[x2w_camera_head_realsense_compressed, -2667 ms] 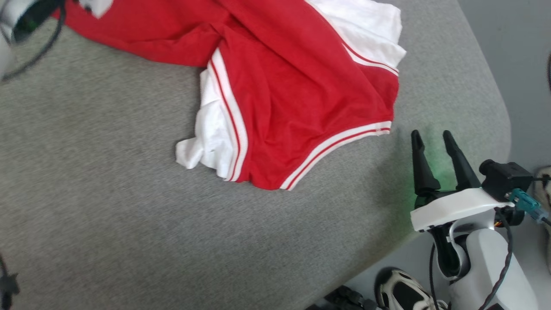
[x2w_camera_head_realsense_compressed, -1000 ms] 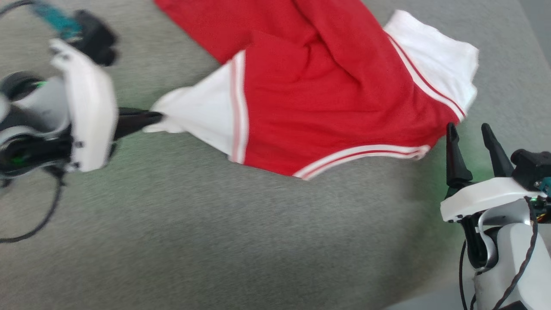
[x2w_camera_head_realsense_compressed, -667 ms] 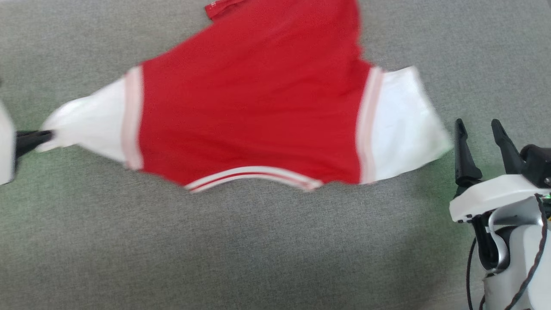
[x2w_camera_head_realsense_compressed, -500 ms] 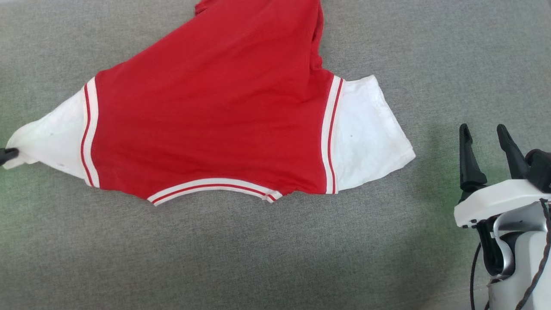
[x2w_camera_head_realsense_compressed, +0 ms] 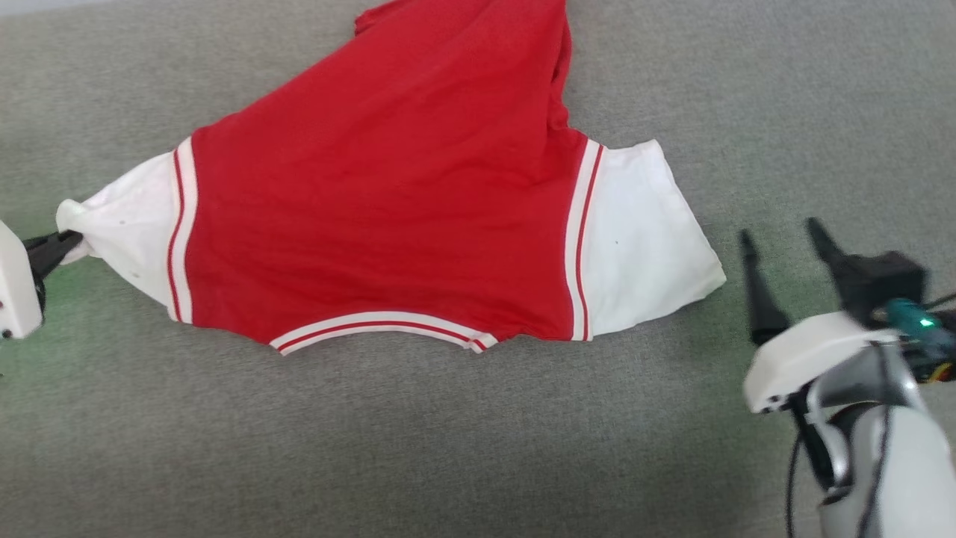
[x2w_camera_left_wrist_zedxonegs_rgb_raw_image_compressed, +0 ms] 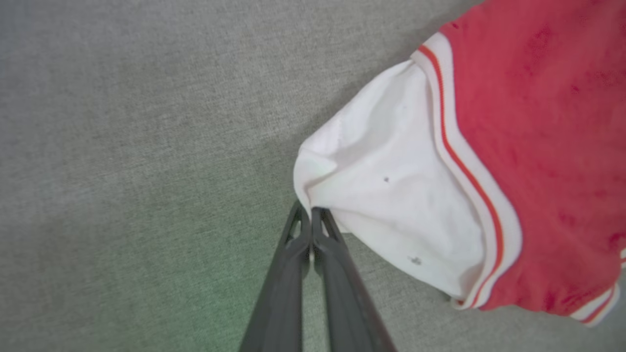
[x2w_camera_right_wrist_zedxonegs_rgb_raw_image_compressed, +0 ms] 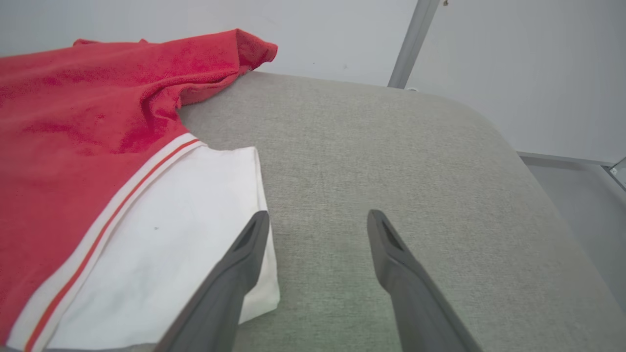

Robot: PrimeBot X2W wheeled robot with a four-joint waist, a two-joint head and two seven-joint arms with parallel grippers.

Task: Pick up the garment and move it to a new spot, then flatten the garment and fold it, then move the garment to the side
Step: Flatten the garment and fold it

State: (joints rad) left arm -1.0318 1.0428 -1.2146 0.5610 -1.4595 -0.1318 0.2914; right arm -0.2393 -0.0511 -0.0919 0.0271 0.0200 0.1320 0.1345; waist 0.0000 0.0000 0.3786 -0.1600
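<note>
The garment lies spread on the grey padded surface, red body in the middle, a white sleeve out to each side, striped hem toward me. My left gripper at the far left is shut on the bunched tip of the left sleeve; the left wrist view shows the garment's white sleeve pinched at my left gripper. My right gripper stands open just right of the right sleeve's edge, holding nothing. In the right wrist view the garment lies left of my right gripper, whose left finger overlaps the sleeve corner.
The grey padded surface stretches bare in front of the hem and to the right of the garment. Its rounded far-right corner drops to a grey floor, with a pale wall and a metal post behind.
The left gripper has drawn the sleeve leftward, spreading the crumpled garment out flat with both sleeves out. The right gripper has shifted left toward the right sleeve. The head view has also shifted.
</note>
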